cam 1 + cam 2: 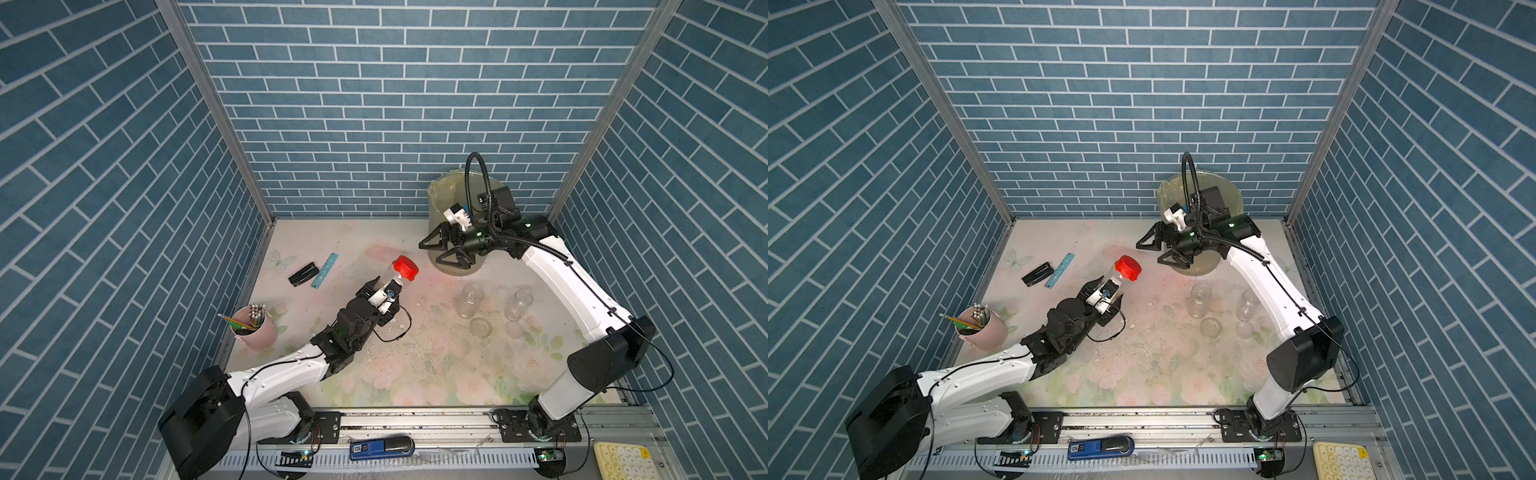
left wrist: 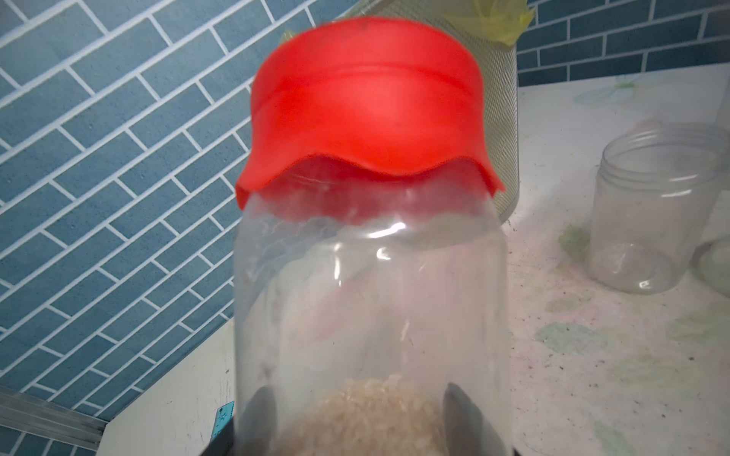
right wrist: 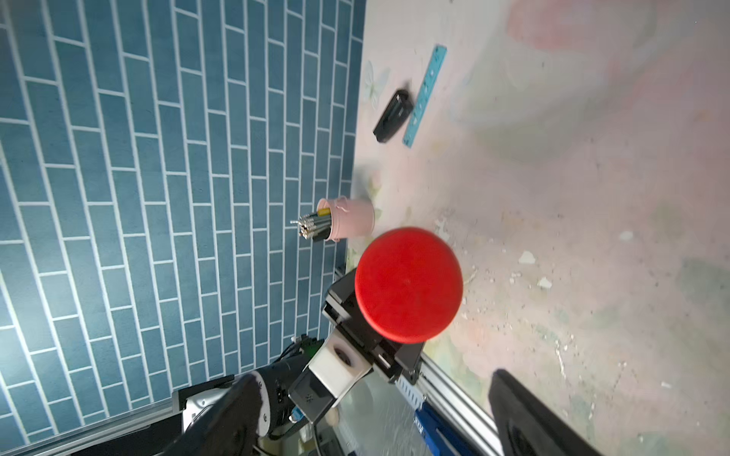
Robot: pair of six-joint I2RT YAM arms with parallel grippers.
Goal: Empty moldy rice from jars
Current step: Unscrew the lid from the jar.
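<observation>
A clear jar (image 1: 394, 277) with a red cap (image 1: 406, 268) is held above the table, tilted so the cap points at the right arm. My left gripper (image 1: 384, 291) is shut on its lower body; in the left wrist view both dark fingers (image 2: 260, 410) press the jar wall. The moldy rice (image 2: 375, 418) lies clumped at the jar's bottom between them. My right gripper (image 1: 428, 254) stands open, a short way from the cap and not touching it. In the right wrist view the red cap (image 3: 409, 284) faces the camera ahead of the wide jaws. Two open clear jars (image 1: 469, 300) (image 1: 518, 304) stand on the table at the right.
A translucent bin (image 1: 444, 195) with a yellow bag stands at the back right, behind the right gripper. Two clear lids (image 1: 481, 327) (image 1: 514, 330) lie in front of the open jars. A pink pencil cup (image 1: 257, 330), black stapler (image 1: 303, 274) and blue ruler (image 1: 326, 270) sit left.
</observation>
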